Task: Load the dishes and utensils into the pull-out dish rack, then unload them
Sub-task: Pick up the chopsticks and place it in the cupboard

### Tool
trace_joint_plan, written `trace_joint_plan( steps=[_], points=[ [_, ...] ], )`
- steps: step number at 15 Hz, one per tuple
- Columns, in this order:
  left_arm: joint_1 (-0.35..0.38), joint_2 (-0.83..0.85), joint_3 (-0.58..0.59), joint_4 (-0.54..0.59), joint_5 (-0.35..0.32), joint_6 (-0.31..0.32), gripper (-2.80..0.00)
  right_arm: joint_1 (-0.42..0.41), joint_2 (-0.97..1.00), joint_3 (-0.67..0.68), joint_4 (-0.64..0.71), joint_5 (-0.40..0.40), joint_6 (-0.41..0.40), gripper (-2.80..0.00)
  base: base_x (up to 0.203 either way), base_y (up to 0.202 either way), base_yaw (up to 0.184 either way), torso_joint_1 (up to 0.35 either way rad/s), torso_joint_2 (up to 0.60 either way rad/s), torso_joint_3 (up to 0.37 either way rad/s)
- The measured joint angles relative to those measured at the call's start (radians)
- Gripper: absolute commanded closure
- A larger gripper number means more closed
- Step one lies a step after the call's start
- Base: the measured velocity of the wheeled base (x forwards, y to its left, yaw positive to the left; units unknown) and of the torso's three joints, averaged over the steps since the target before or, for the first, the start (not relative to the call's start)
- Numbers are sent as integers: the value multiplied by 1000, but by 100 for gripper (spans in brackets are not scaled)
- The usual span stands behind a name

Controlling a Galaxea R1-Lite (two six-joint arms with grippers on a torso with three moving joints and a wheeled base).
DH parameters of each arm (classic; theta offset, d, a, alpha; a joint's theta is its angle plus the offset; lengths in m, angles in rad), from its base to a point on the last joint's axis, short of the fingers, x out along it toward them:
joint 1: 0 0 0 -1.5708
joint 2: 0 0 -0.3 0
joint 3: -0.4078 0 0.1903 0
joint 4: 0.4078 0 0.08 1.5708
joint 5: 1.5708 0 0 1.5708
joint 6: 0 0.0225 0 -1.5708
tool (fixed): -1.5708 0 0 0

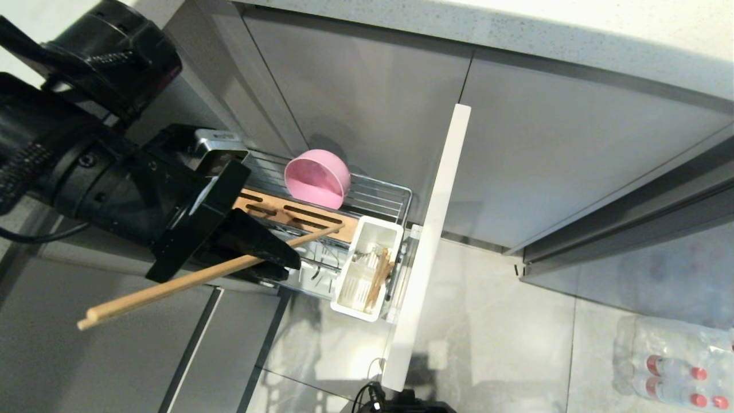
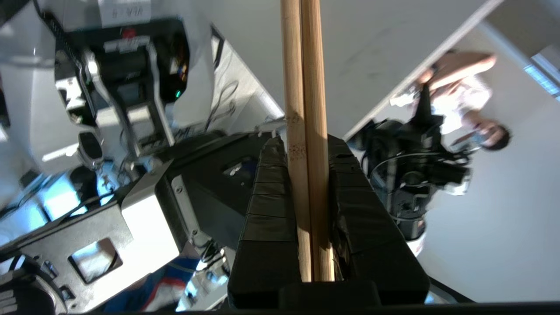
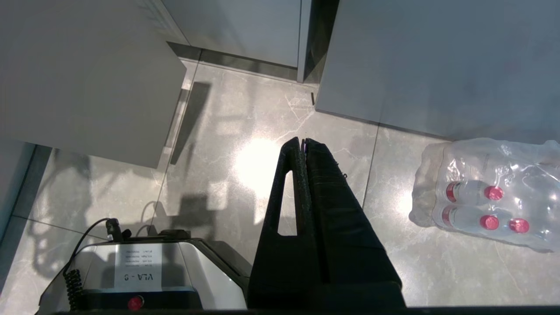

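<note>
A shrink-wrapped pack of red-capped water bottles (image 1: pixel 674 361) lies on the grey tiled floor (image 1: pixel 504 321).

Wire rack (image 1: pixel 378 192) with pink bowl (image 1: pixel 317 178)

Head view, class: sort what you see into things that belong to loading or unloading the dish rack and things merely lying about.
Belongs to the job:
- pull-out dish rack
- pink bowl, resting in the rack
- chopsticks, clamped in the left gripper
- white utensil cup, holding some utensils

Just lying about:
- pack of water bottles on the floor
- right gripper, idle and shut above the floor
</note>
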Motion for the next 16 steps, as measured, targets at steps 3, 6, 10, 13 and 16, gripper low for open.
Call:
trace_joint_plan(
  steps=[3,6,10,13,16],
  points=[
    [-43,55,18,0,68,-5,0,0,0,0,0,0,0,0,0,0,0,0,0,0],
    [-59,114,35,-5,136,-7,0,0,0,0,0,0,0,0,0,0,0,0,0,0],
    [-76,192,48,-18,160,-17,0,0,0,0,0,0,0,0,0,0,0,0,0,0],
    [-86,239,60,-49,164,-33,0,0,0,0,0,0,0,0,0,0,0,0,0,0],
    [-89,282,63,-103,200,-45,0,0,0,0,0,0,0,0,0,0,0,0,0,0]
  ],
)
